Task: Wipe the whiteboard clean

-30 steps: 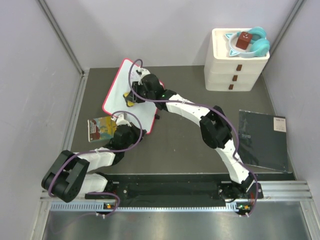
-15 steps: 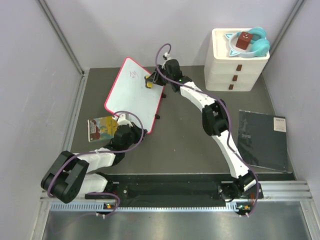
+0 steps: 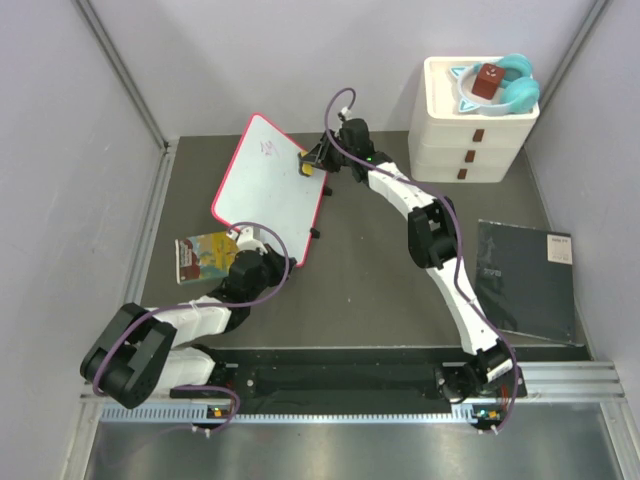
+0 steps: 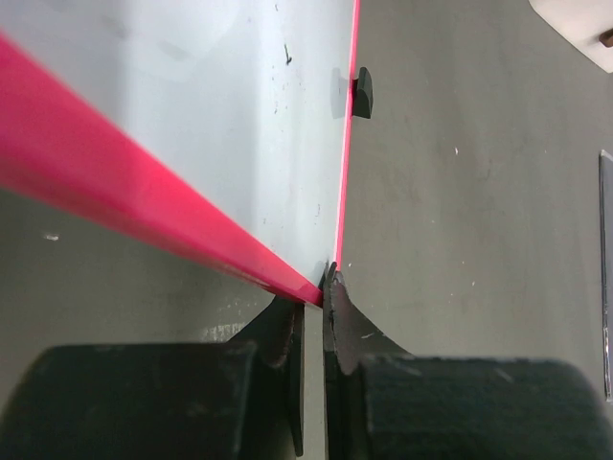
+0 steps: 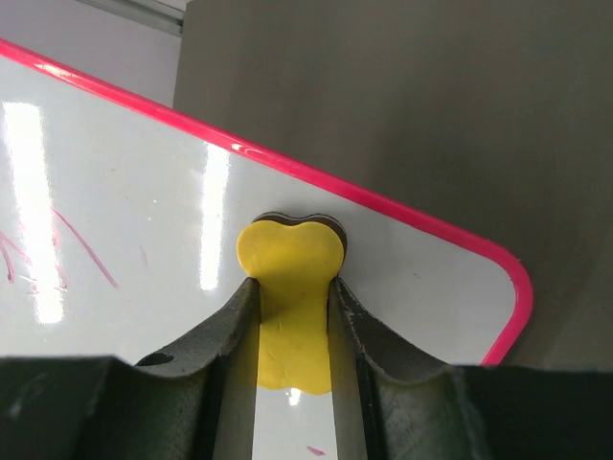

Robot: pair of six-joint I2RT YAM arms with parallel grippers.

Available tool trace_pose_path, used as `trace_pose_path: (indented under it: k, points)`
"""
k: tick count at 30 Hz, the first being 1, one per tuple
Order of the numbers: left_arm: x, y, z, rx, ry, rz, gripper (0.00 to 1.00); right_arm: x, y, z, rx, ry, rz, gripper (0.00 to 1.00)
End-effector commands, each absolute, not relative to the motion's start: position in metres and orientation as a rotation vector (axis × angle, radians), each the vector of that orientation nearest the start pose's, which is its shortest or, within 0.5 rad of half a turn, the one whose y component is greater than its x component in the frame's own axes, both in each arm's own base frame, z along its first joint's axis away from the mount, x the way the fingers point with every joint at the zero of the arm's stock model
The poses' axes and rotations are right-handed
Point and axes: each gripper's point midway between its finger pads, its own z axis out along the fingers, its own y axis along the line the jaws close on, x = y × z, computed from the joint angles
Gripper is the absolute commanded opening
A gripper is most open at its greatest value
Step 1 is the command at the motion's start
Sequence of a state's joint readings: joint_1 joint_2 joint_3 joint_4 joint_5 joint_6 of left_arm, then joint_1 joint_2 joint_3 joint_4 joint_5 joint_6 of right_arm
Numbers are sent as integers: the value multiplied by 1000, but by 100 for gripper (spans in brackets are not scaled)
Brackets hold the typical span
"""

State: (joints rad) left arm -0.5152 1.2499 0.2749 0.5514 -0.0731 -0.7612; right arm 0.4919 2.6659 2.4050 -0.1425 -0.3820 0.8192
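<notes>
The whiteboard [image 3: 268, 195], white with a red-pink frame, lies tilted at the table's back left. Faint red marks [image 3: 268, 147] remain near its far corner. My left gripper [image 3: 262, 262] is shut on the board's near corner; in the left wrist view the fingers [image 4: 321, 283] pinch the red frame of the board [image 4: 239, 115], and a black clip [image 4: 361, 93] shows on its edge. My right gripper [image 3: 311, 163] is shut on a yellow eraser [image 5: 290, 254] pressed on the board [image 5: 124, 192] near its far right corner. Red strokes [image 5: 81, 249] lie to its left.
A white drawer unit [image 3: 468, 135] stands at the back right with a teal object [image 3: 512, 88] and a brown block on top. A dark sheet [image 3: 525, 280] lies at the right. A colourful card [image 3: 203, 256] lies by the left gripper. Grey walls enclose the table.
My right gripper has swept the eraser from the board's left middle to its far right corner. The board has shifted slightly. The left gripper has kept its hold.
</notes>
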Motion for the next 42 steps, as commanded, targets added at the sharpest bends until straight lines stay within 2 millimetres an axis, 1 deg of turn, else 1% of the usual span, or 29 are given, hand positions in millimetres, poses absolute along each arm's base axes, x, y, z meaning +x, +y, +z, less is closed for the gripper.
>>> trace_pose_path:
  k: [1,2,3,5,6,8,9,10,12,13,16,18,20,21,22,23,25,26,27,28,29,30,32,33,35,36,38,39,42]
  points:
    - [235,-191,14,0,2311,-707,0,509,466,112,-152,2253,1304,0]
    - [235,-191,14,0,2314,-706,0,500,472,115,-191,2253,1318,0]
    - [234,-191,13,1,2315,-704,0,484,484,123,-239,2259,1326,0]
    - [235,-192,14,1,2314,-705,0,466,496,126,-311,2266,1313,0]
    - [234,-191,14,-1,2316,-705,0,447,506,123,-347,2303,1307,0]
    - [234,-191,14,-3,2313,-702,0,432,513,125,-401,2314,1281,0]
    - [234,-191,14,-1,2314,-703,0,416,523,124,-441,2324,1272,0]
    - [234,-191,14,-2,2312,-702,0,409,522,120,-468,2350,1225,0]
    - [234,-191,14,-2,2313,-702,0,393,527,116,-522,2370,1192,0]
    - [234,-191,14,-1,2312,-704,0,377,532,112,-571,2393,1169,0]
    - [234,-191,14,0,2313,-702,0,369,532,104,-597,2412,1094,0]
    - [234,-191,14,1,2313,-702,0,376,527,92,-563,2436,1053,0]
    - [233,-191,14,1,2313,-702,0,393,516,84,-501,2447,1019,0]
    - [233,-191,13,2,2315,-702,0,401,511,76,-468,2462,1000,0]
    - [234,-191,14,1,2311,-700,0,410,506,74,-422,2463,982,0]
    - [234,-191,14,2,2312,-702,0,428,494,71,-366,2459,964,0]
    - [234,-191,14,2,2314,-698,0,451,480,62,-264,2460,931,0]
    - [234,-191,13,3,2316,-698,0,466,466,57,-203,2458,907,0]
    - [234,-192,13,6,2317,-701,0,481,460,59,-154,2427,903,0]
    - [233,-192,13,8,2318,-699,0,488,453,54,-96,2431,900,0]
    - [234,-192,13,7,2319,-697,0,503,440,54,-36,2416,900,0]
    - [234,-192,13,7,2319,-697,0,513,437,58,1,2394,921,0]
    - [234,-192,13,9,2319,-695,0,525,432,56,83,2383,977,0]
    - [234,-192,13,10,2320,-696,0,539,426,61,114,2341,1013,0]
    - [233,-192,12,11,2322,-695,0,546,424,53,182,2348,1105,0]
    - [233,-193,12,12,2322,-696,0,556,416,54,240,2333,1148,0]
    - [233,-193,13,13,2322,-695,0,562,417,49,260,2308,1248,0]
    - [233,-192,12,11,2323,-691,0,568,410,49,313,2298,1284,0]
    - [233,-192,12,12,2323,-691,0,570,408,41,353,2306,1348,0]
